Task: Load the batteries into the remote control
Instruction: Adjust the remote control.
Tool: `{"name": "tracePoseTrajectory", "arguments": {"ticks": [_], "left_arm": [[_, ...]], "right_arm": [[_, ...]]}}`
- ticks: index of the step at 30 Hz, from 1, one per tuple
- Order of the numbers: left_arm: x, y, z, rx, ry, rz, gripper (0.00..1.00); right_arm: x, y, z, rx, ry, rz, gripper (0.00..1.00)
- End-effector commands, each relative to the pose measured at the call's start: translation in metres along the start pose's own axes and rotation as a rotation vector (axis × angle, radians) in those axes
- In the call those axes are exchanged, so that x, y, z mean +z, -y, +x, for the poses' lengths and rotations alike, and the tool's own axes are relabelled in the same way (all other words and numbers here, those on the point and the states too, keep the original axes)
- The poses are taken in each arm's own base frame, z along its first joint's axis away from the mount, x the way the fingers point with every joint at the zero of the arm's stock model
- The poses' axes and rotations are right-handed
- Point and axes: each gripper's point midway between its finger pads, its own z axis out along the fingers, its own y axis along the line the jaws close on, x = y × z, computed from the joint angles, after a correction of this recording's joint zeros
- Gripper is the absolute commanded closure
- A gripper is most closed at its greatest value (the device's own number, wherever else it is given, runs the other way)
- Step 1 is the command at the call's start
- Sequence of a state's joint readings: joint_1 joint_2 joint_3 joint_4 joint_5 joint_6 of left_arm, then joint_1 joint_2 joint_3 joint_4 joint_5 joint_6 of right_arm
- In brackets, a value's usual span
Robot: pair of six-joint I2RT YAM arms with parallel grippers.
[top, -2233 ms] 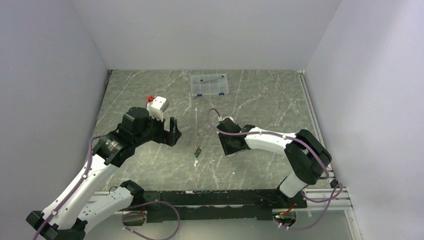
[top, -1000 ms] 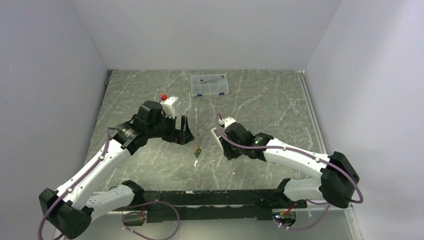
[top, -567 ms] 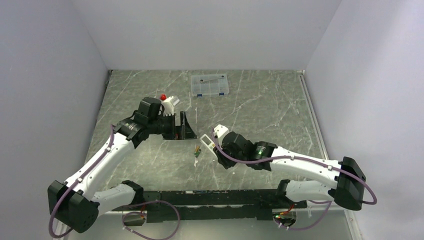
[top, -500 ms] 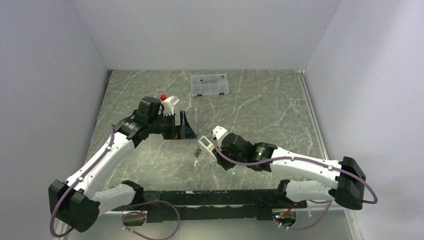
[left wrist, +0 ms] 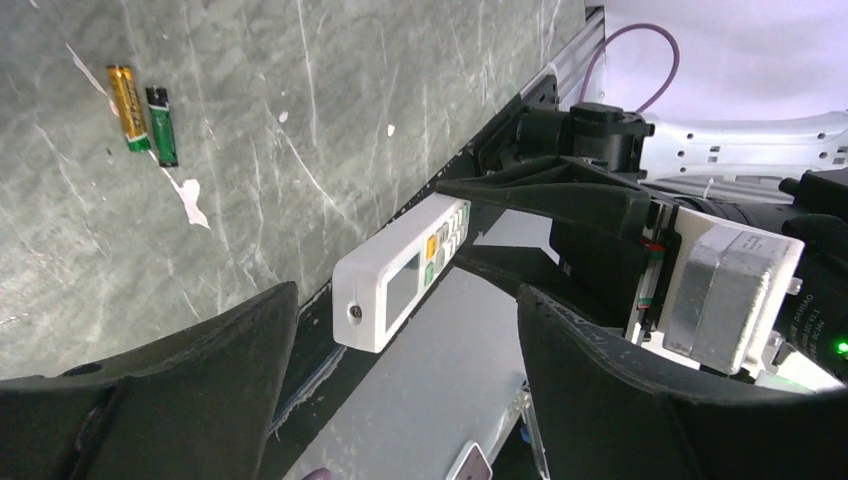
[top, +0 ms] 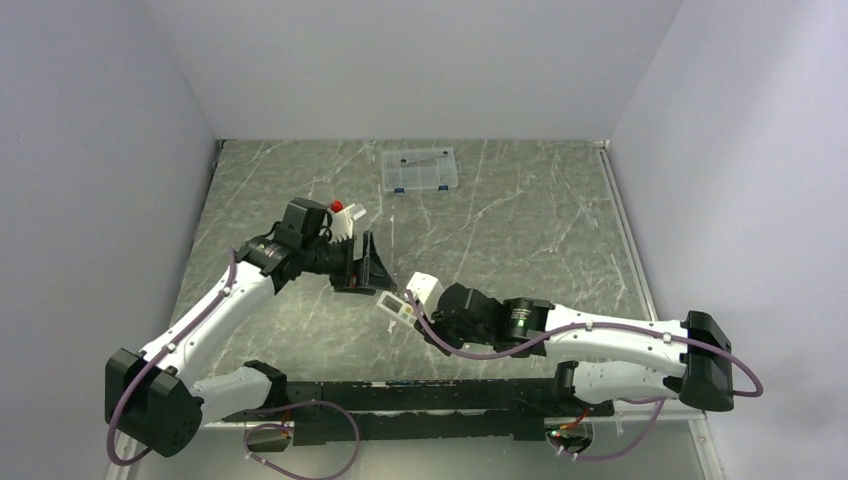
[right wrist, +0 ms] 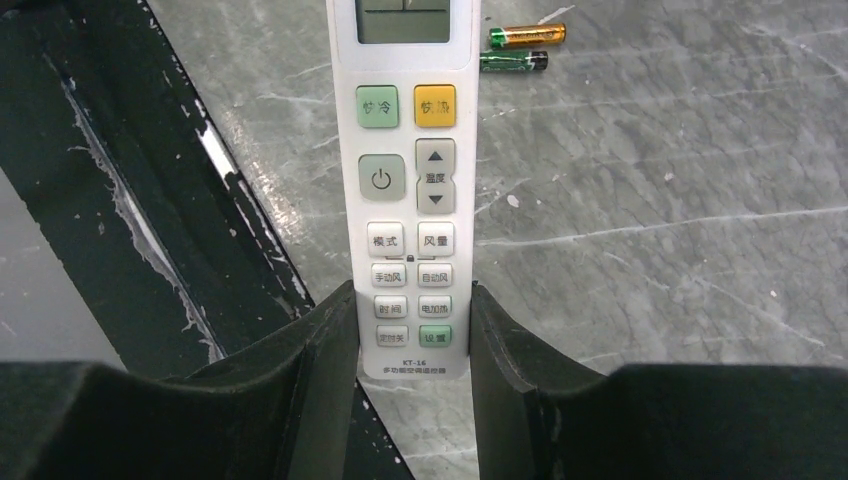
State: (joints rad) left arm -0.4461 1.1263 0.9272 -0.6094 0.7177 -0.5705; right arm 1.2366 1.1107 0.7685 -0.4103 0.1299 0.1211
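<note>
Right wrist: right gripper (right wrist: pixel 412 305) pinches remote (right wrist: pixel 405 190), now swung beside the spread left gripper (left wrist: pixel 400 335). Batteries (left wrist: pixel 143 108) untouched; handover likely.

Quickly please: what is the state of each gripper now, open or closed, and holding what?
Left gripper: jaws open, holding nothing.
Right gripper: closed on the remote control, at its lower end.

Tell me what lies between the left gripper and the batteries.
In the left wrist view, just bare marble table and one small white fleck lie between the left gripper and the batteries; the remote control hangs beside that stretch.
</note>
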Motion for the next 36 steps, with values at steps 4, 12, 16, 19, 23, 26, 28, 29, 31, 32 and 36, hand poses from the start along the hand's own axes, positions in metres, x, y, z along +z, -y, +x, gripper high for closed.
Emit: {"name": "tracePoseTrajectory", "arguments": {"ticks": [4, 12, 16, 19, 23, 26, 28, 29, 31, 32, 36], "left_arm": [[-0.001, 0.006, 0.015, -0.020, -0.069, 0.069, 0.17], [0.002, 0.009, 0.030, -0.044, -0.126, 0.140, 0.26], [0.001, 0.016, 0.032, -0.050, -0.139, 0.192, 0.30], [0.000, 0.020, 0.032, -0.051, -0.139, 0.211, 0.32], [0.000, 0.023, 0.033, -0.055, -0.148, 0.234, 0.39], [-0.001, 0.024, 0.034, -0.058, -0.149, 0.241, 0.42], [-0.002, 0.025, 0.034, -0.057, -0.147, 0.246, 0.44], [-0.002, 0.026, 0.034, -0.057, -0.148, 0.250, 0.45], [-0.002, 0.027, 0.034, -0.057, -0.146, 0.252, 0.49], [-0.003, 0.027, 0.034, -0.059, -0.146, 0.255, 0.52], [-0.003, 0.029, 0.034, -0.058, -0.146, 0.268, 0.64]], "right_arm": [[-0.012, -0.003, -0.036, -0.055, 0.111, 0.003, 1.00], [-0.025, -0.009, -0.055, -0.066, 0.177, -0.017, 1.00], [-0.029, -0.009, -0.060, -0.072, 0.191, -0.011, 1.00], [-0.029, -0.010, -0.060, -0.077, 0.188, -0.006, 1.00], [-0.029, -0.008, -0.059, -0.079, 0.180, 0.007, 1.00], [-0.030, -0.009, -0.058, -0.080, 0.180, 0.009, 1.00], [-0.030, -0.010, -0.057, -0.079, 0.180, 0.006, 1.00], [-0.030, -0.010, -0.057, -0.078, 0.180, 0.007, 1.00], [-0.030, -0.010, -0.056, -0.079, 0.178, 0.008, 1.00], [-0.031, -0.010, -0.056, -0.079, 0.179, 0.010, 1.00], [-0.031, -0.010, -0.055, -0.079, 0.179, 0.015, 1.00]]}}
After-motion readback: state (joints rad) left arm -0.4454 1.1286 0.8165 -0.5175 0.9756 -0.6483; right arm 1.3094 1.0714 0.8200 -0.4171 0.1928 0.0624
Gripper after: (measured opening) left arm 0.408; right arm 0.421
